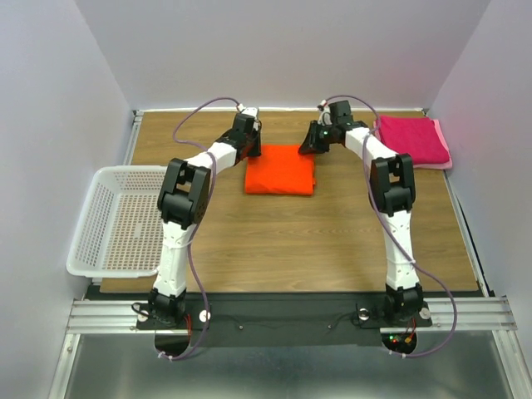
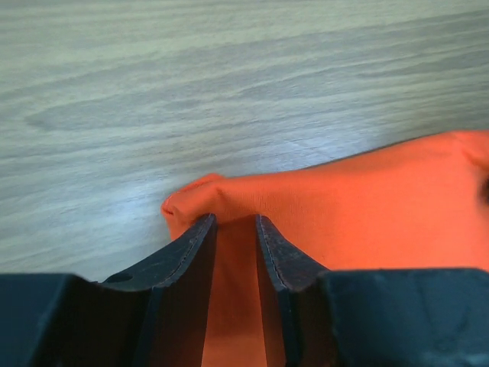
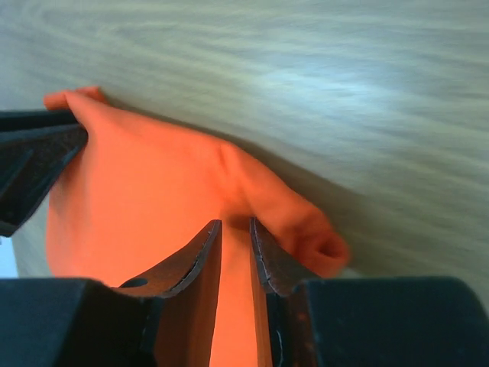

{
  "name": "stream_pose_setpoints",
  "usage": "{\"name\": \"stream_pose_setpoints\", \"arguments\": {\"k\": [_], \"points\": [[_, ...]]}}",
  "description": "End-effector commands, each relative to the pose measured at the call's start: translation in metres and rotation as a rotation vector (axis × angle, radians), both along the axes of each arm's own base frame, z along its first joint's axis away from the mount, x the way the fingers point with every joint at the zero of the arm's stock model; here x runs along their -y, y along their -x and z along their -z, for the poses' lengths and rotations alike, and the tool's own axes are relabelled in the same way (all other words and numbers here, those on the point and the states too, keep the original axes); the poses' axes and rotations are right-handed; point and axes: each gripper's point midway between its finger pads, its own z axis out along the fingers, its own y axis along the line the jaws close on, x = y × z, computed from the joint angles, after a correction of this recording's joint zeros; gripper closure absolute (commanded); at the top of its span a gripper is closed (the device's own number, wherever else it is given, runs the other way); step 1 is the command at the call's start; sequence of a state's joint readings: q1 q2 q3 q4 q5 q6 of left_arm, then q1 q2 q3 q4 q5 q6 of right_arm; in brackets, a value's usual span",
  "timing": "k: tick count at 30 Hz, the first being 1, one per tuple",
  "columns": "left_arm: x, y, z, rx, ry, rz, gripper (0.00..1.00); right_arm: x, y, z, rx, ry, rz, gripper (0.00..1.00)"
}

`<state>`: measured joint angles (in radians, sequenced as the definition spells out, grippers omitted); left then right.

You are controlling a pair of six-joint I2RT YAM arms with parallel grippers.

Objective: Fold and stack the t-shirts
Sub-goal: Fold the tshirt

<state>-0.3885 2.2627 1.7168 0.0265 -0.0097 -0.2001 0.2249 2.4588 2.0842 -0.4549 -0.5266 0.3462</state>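
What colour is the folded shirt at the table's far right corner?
The t-shirt is magenta-pink with a paler pink edge, clearest from the top camera.

A wood-grain table [image 1: 332, 241] carries three things. A folded orange t-shirt [image 1: 280, 169] lies at the far middle. A folded magenta-pink t-shirt [image 1: 411, 140] lies in the far right corner, well apart from it. A white lattice basket [image 1: 116, 220] sits at the left edge, apparently overhanging it.
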Motion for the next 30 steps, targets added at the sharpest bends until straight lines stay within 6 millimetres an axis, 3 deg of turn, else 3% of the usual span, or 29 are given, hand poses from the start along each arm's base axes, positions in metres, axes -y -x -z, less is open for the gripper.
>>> {"name": "stream_pose_setpoints", "arguments": {"k": [1,4,6,8,9,10,11,12,13,14,15,16,17,18,19,20,21,22,24,25,30], "points": [[0.0,-0.02,-0.012,0.018,0.103,-0.012,0.6,0.027,-0.03,-0.008,0.046,-0.072,0.076,0.73],[0.005,-0.017,-0.008,-0.005,0.144,0.014,0.58,0.032,-0.032,-0.009,0.046,-0.082,0.086,0.73],[0.007,-0.015,-0.019,0.006,0.162,0.033,0.54,0.03,-0.033,-0.021,0.069,-0.095,0.074,0.73],[0.008,-0.01,-0.029,0.014,0.169,0.054,0.49,0.03,-0.032,-0.046,0.103,-0.111,0.067,0.72],[0.008,-0.008,-0.05,0.043,0.182,0.059,0.46,0.028,-0.03,-0.057,0.118,-0.117,0.064,0.71],[0.007,-0.001,-0.05,0.034,0.184,0.061,0.41,0.029,-0.028,-0.066,0.125,-0.125,0.067,0.7],[0.006,0.005,-0.077,0.069,0.209,0.069,0.39,0.027,-0.019,-0.081,0.133,-0.141,0.053,0.69],[0.005,0.01,-0.085,0.075,0.22,0.068,0.37,0.025,-0.014,-0.086,0.132,-0.154,0.044,0.69],[0.002,0.023,-0.077,0.045,0.226,0.054,0.36,0.02,-0.006,-0.093,0.132,-0.185,0.021,0.69],[-0.001,0.031,-0.1,0.075,0.249,0.042,0.36,0.018,0.007,-0.099,0.122,-0.198,0.017,0.68],[-0.003,0.039,-0.101,0.066,0.263,0.029,0.36,0.016,0.015,-0.099,0.112,-0.21,0.007,0.68],[-0.006,0.054,-0.086,0.02,0.264,0.023,0.36,0.01,0.023,-0.105,0.117,-0.236,-0.018,0.67],[-0.006,0.063,-0.1,0.028,0.302,0.015,0.36,0.006,0.032,-0.116,0.127,-0.25,-0.034,0.66],[-0.006,0.072,-0.1,0.018,0.313,0.015,0.36,0.004,0.04,-0.104,0.093,-0.256,-0.044,0.65],[-0.006,0.089,-0.082,-0.025,0.305,0.018,0.38,-0.003,0.056,-0.104,0.077,-0.275,-0.074,0.65],[-0.006,0.096,-0.087,-0.015,0.314,0.016,0.39,-0.005,0.071,-0.095,0.047,-0.278,-0.082,0.64],[-0.005,0.103,-0.082,-0.023,0.311,0.019,0.41,-0.007,0.071,-0.103,0.069,-0.285,-0.09,0.64],[-0.003,0.11,-0.076,-0.036,0.308,0.025,0.44,-0.01,0.085,-0.084,0.018,-0.282,-0.095,0.64],[-0.007,0.125,-0.05,-0.09,0.293,0.016,0.48,-0.014,0.095,-0.074,0.0,-0.303,-0.113,0.64],[-0.009,0.134,-0.035,-0.124,0.282,0.008,0.51,-0.014,0.104,-0.06,-0.025,-0.309,-0.113,0.64],[-0.024,0.143,0.007,-0.187,0.228,-0.058,0.63,-0.01,0.118,-0.012,-0.078,-0.283,-0.121,0.66]]}}
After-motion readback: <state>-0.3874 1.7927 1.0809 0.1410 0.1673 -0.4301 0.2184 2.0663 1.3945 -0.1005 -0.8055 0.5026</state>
